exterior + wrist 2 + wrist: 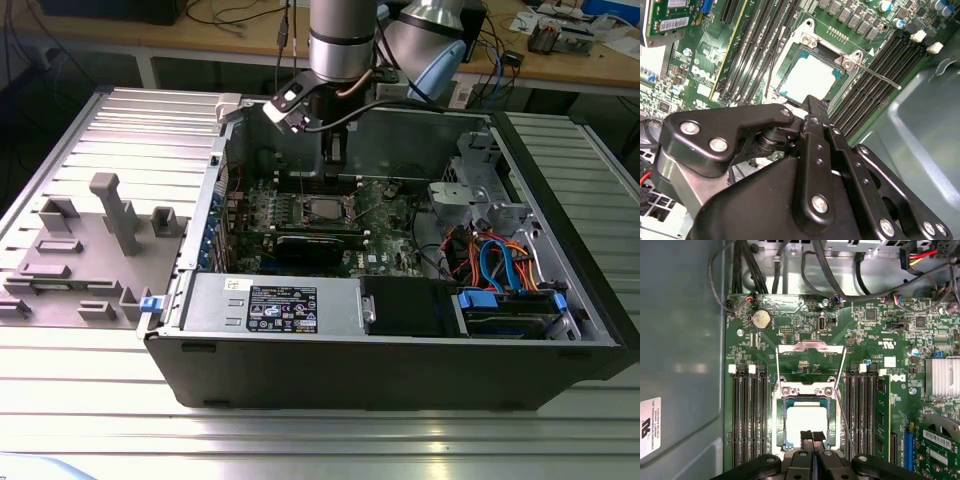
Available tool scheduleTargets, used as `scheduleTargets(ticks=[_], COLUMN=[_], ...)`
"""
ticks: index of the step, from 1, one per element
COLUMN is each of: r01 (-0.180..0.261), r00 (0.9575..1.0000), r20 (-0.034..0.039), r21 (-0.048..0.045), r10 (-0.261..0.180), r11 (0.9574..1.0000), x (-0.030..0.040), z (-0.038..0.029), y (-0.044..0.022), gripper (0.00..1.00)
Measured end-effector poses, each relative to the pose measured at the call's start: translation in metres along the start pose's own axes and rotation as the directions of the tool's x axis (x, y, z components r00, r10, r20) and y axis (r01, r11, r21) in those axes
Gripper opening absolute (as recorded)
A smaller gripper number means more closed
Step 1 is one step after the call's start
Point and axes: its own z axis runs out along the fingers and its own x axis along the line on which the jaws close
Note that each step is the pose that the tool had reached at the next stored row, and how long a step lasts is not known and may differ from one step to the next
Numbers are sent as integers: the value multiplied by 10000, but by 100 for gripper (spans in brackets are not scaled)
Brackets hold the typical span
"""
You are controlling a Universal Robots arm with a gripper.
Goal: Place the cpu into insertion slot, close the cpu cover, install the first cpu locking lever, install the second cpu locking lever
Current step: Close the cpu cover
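Inside the open case (380, 372) on the bench (300, 445), the cpu (802, 426) lies flat in the slot (778, 415), metal top up. The cover (811, 346) stands open, tipped back over the board (880, 325) on the side away from the hand. The hand (811, 436) hangs just above the cpu's near edge, fingers pressed together with nothing between them. Whether the tips touch the chip I cannot tell. A thin lever (880, 77) juts free beside the slot, slanting over the memory slots (890, 60).
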Motion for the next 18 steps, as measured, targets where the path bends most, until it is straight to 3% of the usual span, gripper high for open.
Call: scheduleTargets(ticks=[2, 5, 18], r01=[14, 16, 15], r00=[10000, 10000, 10000], r20=[25, 52, 75], r21=[2, 2, 2], r10=[-14, -16, -15], r11=[10000, 10000, 10000], x=[0, -3, -3], z=[-6, -67, -71], y=[0, 2, 24], gripper=[11, 11, 11])
